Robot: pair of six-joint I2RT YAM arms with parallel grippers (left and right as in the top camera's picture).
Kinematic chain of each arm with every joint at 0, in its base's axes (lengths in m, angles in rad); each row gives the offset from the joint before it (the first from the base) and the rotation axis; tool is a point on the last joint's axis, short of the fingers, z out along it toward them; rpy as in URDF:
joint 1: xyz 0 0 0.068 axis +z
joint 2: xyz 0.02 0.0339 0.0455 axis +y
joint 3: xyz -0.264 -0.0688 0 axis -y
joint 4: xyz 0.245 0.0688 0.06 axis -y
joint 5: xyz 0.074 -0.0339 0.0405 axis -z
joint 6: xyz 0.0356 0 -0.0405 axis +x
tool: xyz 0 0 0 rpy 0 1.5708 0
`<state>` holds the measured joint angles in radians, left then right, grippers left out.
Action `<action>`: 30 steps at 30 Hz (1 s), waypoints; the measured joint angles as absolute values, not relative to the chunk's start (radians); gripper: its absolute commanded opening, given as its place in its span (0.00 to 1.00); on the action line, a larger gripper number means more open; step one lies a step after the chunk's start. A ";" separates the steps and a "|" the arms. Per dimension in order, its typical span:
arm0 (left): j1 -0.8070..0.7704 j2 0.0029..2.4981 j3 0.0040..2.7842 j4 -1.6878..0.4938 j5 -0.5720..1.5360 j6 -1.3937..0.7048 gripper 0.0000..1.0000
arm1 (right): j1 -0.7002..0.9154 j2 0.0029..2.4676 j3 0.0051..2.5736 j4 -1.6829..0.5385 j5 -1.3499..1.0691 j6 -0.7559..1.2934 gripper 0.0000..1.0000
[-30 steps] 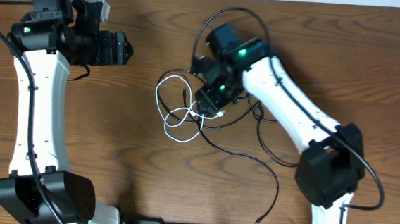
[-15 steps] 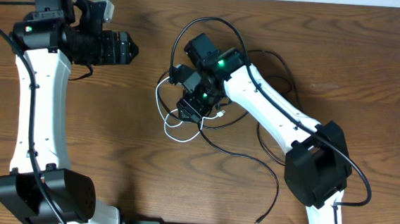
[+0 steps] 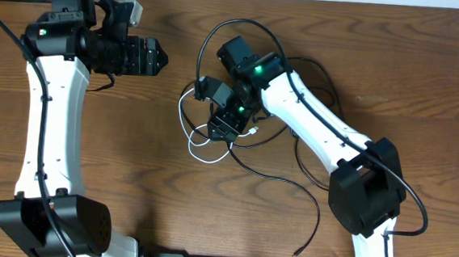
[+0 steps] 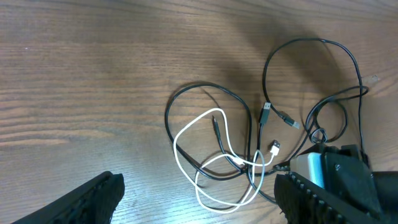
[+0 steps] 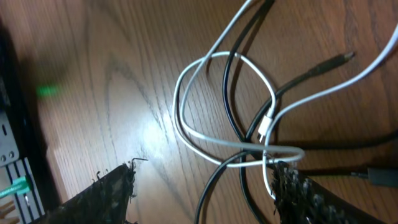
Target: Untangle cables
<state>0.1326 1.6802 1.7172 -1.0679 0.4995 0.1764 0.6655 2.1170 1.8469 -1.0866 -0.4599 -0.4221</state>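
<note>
Right hand (image 5: 204, 174) spread wide over tangled cables (image 5: 264, 127) on bench (image 3: 152, 188), gripping nothing, left hand (image 3: 160, 59) wide, well apart

Your bench (image 3: 428, 69) is warm brown wood with darker grain streaks. The cables (image 4: 211, 86) on it are black, except one white cable (image 5: 176, 106) looping through them. The left arm (image 3: 39, 123) and right arm (image 3: 312, 110) have white shells with black joints. Small green lights (image 3: 258, 68) glow on the right arm, and the wrist view shows a green glint (image 5: 46, 91) on the wood.
</note>
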 measured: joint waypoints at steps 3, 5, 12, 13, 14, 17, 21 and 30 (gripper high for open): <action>0.133 1.680 1.717 -1.068 0.500 0.180 0.82 | 0.651 2.128 1.847 -1.105 -0.478 -0.450 0.70; 0.133 1.680 1.717 -1.068 0.505 0.181 0.82 | 0.644 2.149 1.847 -1.110 -0.489 -0.469 0.70; 0.133 1.680 1.717 -1.073 0.545 0.199 0.82 | 0.647 2.220 1.847 -1.105 -0.551 -0.532 0.69; 0.133 1.680 1.717 -1.073 0.548 0.200 0.82 | 0.649 2.225 1.847 -1.100 -0.554 -0.535 0.69; 0.133 1.680 1.717 -1.073 0.549 0.203 0.82 | 0.649 2.227 1.847 -1.096 -0.556 -0.538 0.69; 0.133 1.680 1.717 -1.073 0.552 0.207 0.82 | 0.652 2.227 1.847 -1.087 -0.566 -0.543 0.69; 0.133 1.680 1.717 -1.072 0.552 0.208 0.82 | 0.652 2.227 1.847 -1.066 -0.569 -0.522 0.69; 0.133 1.681 1.717 -1.073 0.552 0.210 0.82 | 0.664 2.227 1.847 -0.975 -0.464 -0.343 0.68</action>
<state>0.1326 1.6806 1.7172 -1.0725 0.5522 0.2100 0.6640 2.2269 1.8465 -0.9749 -0.4637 -0.3428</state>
